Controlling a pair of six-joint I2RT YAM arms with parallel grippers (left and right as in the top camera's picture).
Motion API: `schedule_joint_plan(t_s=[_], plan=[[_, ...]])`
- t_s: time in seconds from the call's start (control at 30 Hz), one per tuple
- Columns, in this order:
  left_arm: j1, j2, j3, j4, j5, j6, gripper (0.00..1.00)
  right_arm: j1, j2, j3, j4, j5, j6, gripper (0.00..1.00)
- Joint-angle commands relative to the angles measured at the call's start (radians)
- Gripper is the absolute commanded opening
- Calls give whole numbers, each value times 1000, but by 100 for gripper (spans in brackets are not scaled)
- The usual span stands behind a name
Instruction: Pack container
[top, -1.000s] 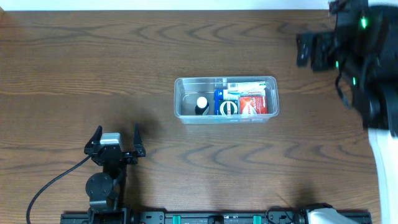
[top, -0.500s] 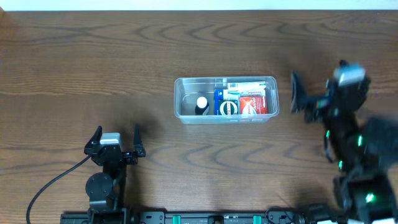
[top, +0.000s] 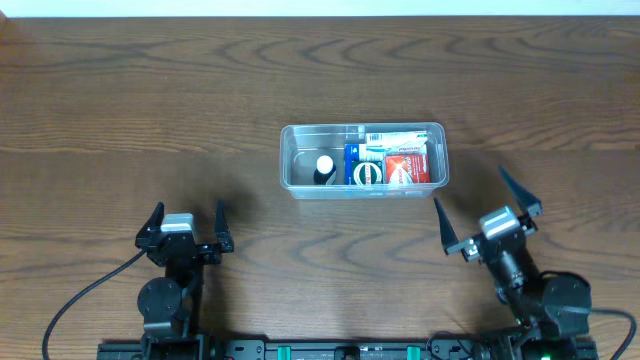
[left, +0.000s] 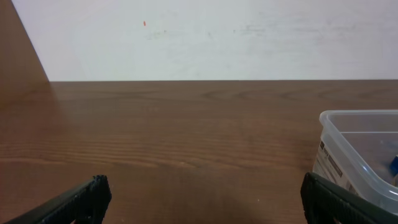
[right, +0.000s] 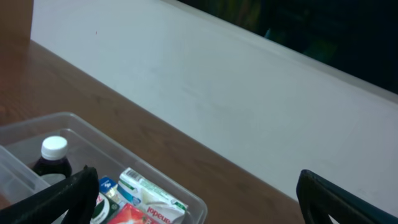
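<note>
The clear plastic container (top: 286, 160) stands at the table's middle. It holds a dark bottle with a white cap (top: 325, 168), a blue box (top: 365, 170), a red box (top: 408, 167) and a white-green box (top: 395, 140). My left gripper (top: 188, 215) is open and empty, front left of the container. In the left wrist view the gripper (left: 202, 186) sees the container's corner (left: 357, 117) at the right. My right gripper (top: 468, 186) is open and empty, front right of the container. In the right wrist view the gripper (right: 196, 180) faces the container (right: 37, 123), the bottle (right: 53, 157) and the white-green box (right: 152, 194).
The wooden table (top: 150, 90) runs to a white wall at the back (left: 217, 37). A black cable (top: 85, 300) trails from the left gripper to the front edge.
My right arm has swung from the far right back corner down to the front right of the container, open and empty. The left arm and the container's contents have not moved.
</note>
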Motion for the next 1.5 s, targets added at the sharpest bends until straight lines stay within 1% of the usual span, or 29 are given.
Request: schedule_joint_plan(t_s=[0.0,0.13,0.3,0.37,0.43,0.5,0.7,0.83,1.47], plan=[[5,-6,-16,-37,6,3,98,-10,-77,-69,26,-16,-23,99],[5,-6,-16,-37,6,3,98,-14,-137,-131,34,12,-22,99],[5,-6,-16,-37,6,3,98,-18,-171,-181,33,66,-6,99],[5,-6,-16,-37,6,3,98,-23,-182,-194,32,101,46,99],[5,-6,-16,-37,6,3,98,-33,-195,-208,30,137,128,99],[5,-6,-16,-37,6,3,98,-43,-209,-227,27,148,170,99],[5,-6,-16,-37,6,3,98,-61,-221,-225,-48,169,164,99],[5,-6,-16,-37,6,3,98,-75,-221,-225,-156,168,165,99],[5,-6,-16,-37,6,3,98,-76,-220,-225,-154,183,169,99]])
